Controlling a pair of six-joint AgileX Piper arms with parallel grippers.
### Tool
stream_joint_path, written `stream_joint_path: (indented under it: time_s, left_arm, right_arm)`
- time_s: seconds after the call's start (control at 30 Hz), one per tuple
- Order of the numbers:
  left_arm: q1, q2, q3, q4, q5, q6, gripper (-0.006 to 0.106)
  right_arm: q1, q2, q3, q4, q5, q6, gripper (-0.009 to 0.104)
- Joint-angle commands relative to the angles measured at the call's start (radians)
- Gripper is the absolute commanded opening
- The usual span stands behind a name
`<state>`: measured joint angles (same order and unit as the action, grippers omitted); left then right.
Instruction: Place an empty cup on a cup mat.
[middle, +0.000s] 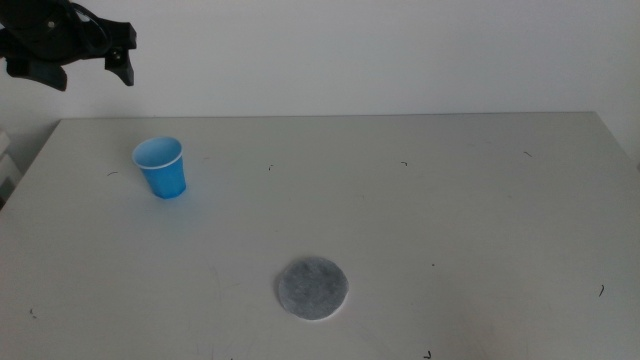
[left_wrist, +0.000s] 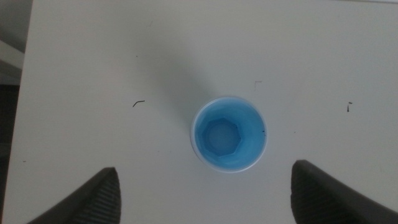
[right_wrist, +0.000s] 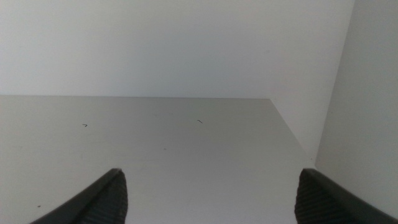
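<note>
The blue cup (middle: 161, 167) stands upright and empty on the white table at the left. The grey speckled cup mat (middle: 312, 288) lies flat near the front middle, well apart from the cup. My left gripper (middle: 92, 68) hangs open high above the cup at the upper left. In the left wrist view I look straight down into the cup (left_wrist: 229, 134), with the open left gripper (left_wrist: 205, 190) jaws wide on either side, above it. My right gripper (right_wrist: 208, 196) is open and empty over bare table; it does not show in the middle view.
The white table (middle: 420, 200) ends at a pale wall behind. A table corner and side wall (right_wrist: 367, 93) show in the right wrist view. Small dark specks dot the tabletop.
</note>
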<state>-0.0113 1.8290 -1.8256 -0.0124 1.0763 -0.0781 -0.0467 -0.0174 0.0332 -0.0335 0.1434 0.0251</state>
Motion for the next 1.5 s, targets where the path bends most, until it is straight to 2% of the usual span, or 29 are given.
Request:
stream_joint_path:
  time_s: [0.0, 0.13, 0.53, 1.07, 1.13, 1.23, 1.47]
  left_arm:
    - [0.002, -0.027, -0.032, 0.033, -0.038, -0.01, 0.105]
    - [0.002, 0.007, -0.031, 0.09, -0.036, -0.007, 0.105]
    - [0.002, 0.156, -0.032, 0.052, -0.07, -0.005, 0.105]
    - [0.002, 0.316, -0.032, 0.025, -0.237, 0.001, 0.103]
    - [0.002, 0.323, -0.032, 0.025, -0.238, 0.001, 0.097]
    - [0.002, 0.326, -0.032, 0.025, -0.238, 0.001, 0.08]
    - [0.0, 0.323, -0.032, 0.002, -0.216, 0.026, 0.005]
  right_arm:
    - [0.002, -0.019, -0.012, -0.009, -0.078, -0.008, 0.094]
    - [0.002, -0.019, -0.012, -0.009, -0.078, -0.008, 0.094]
    - [0.002, -0.019, -0.012, -0.009, -0.078, -0.008, 0.094]
    - [0.002, -0.019, -0.012, -0.009, -0.078, -0.008, 0.094]
    - [0.002, -0.019, -0.012, -0.009, -0.078, -0.008, 0.094]
    - [0.002, -0.019, -0.012, -0.009, -0.078, -0.008, 0.094]
    - [0.002, -0.019, -0.012, -0.009, -0.078, -0.008, 0.094]
